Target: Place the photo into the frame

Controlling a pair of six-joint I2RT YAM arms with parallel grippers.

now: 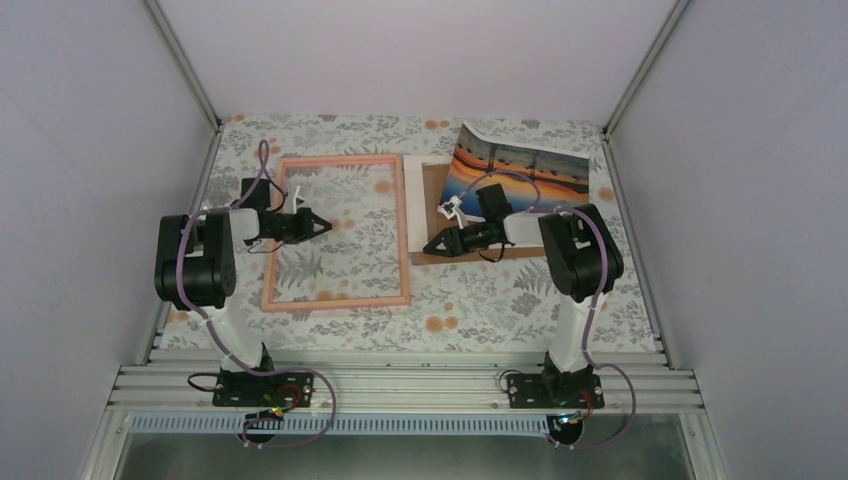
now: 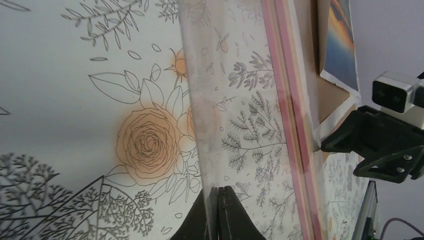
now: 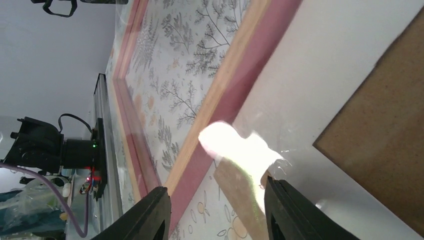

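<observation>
Black jaws of the left gripper [image 2: 218, 192] are pressed shut, apparently on the edge of a clear sheet [image 2: 202, 100] over the frame [image 1: 405, 240], presumably so that the opening can be bared. The right gripper [image 3: 217, 210] is held half-open and empty above the white mat [image 3: 320, 75]. The photo [image 1: 520, 170] is left apart at the far right, picture side up, its long axis laid roughly left-to-right, its far edge curled upward.
</observation>
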